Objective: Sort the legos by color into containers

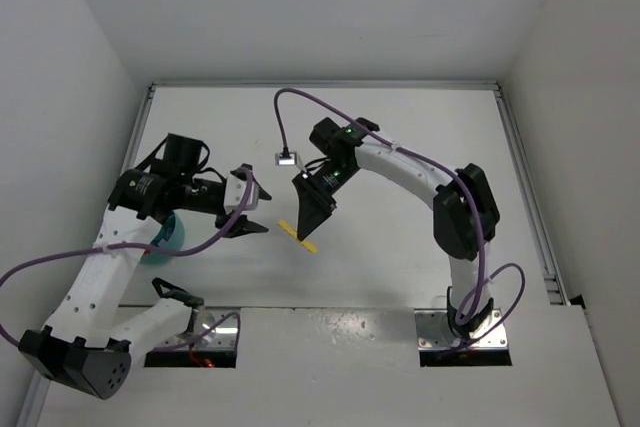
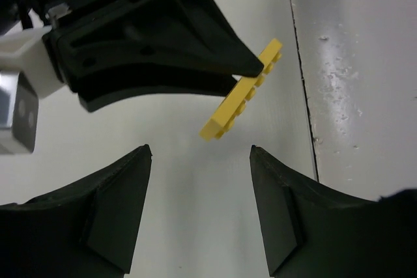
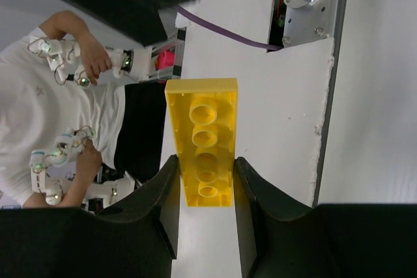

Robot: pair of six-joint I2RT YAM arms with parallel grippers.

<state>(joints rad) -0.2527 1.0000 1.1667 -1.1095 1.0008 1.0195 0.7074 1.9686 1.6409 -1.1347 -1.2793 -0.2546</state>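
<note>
Worktop (image 1: 400, 127) is white and flat. Near its middle the right jaws are shut tight on the middle of the long yellow brick (image 3: 202, 115), and the two ends of the brick stick out on either side. The left jaws are open and hold nothing. They point at the brick from close by, and the brick is just in front of the gap, not touching them. The teal bowl (image 1: 168, 237) sits on the left side, partly hidden under the left arm (image 1: 95, 282).
</note>
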